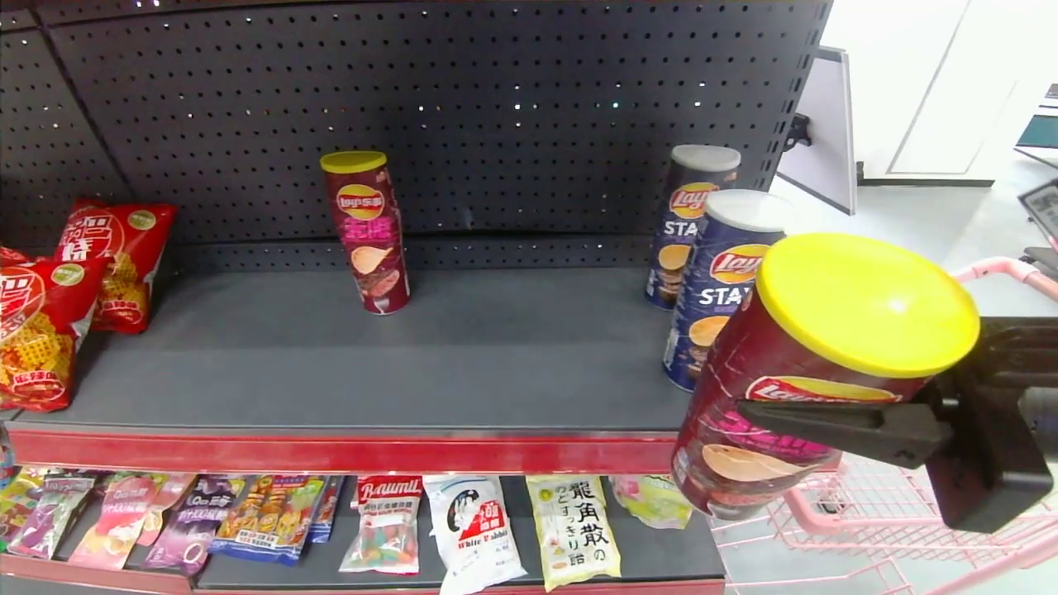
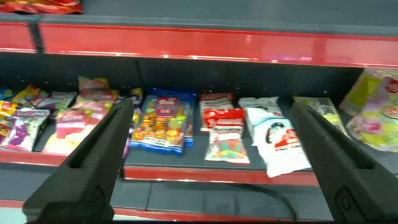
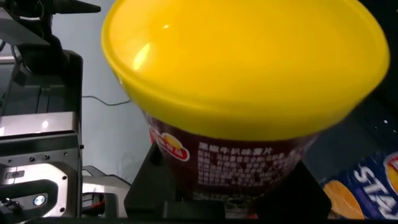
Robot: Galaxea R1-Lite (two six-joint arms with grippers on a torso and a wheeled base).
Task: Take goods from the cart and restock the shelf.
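My right gripper (image 1: 793, 388) is shut on a maroon chip can with a yellow lid (image 1: 860, 302), held tilted in the air off the right end of the upper shelf (image 1: 413, 364), above the pink cart (image 1: 860, 512). In the right wrist view the same can (image 3: 242, 68) sits between the fingers (image 3: 146, 186). Another maroon can (image 1: 365, 231) stands upright near the back middle of the shelf. My left gripper (image 2: 211, 109) is open and holds nothing, facing the lower shelf of snack bags (image 2: 224, 130).
Two blue chip cans (image 1: 719, 289) stand at the shelf's right end, close to the held can. Red snack bags (image 1: 50, 314) lean at the left end. The lower shelf holds several flat snack packets (image 1: 479, 529). A perforated back panel (image 1: 496, 99) closes the rear.
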